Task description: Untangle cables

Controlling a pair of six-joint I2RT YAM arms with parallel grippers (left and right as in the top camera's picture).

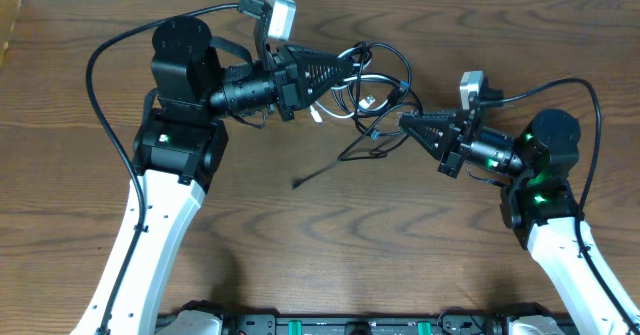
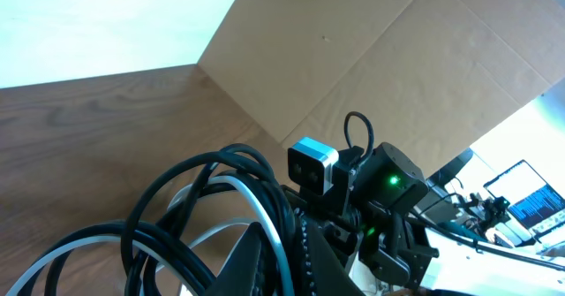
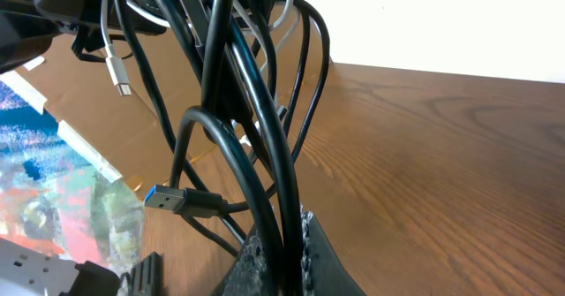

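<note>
A tangle of thin black cables (image 1: 380,85) with one white cable (image 1: 335,100) hangs between my two grippers above the table. My left gripper (image 1: 352,63) is shut on the bundle at its upper left; in the left wrist view black loops (image 2: 177,199) and the white cable (image 2: 265,216) run between the fingers (image 2: 296,256). My right gripper (image 1: 405,122) is shut on black cables at the bundle's right; in the right wrist view two black strands (image 3: 274,190) pass through its fingers (image 3: 287,252). A USB plug (image 3: 168,201) dangles to the left. One black end (image 1: 320,175) hangs above the table.
The brown wooden table (image 1: 330,235) lies below. A cardboard sheet (image 2: 380,57) stands behind in the left wrist view. Thick black arm wires (image 1: 100,65) loop off both arms. The right arm's camera (image 2: 313,168) shows in the left wrist view.
</note>
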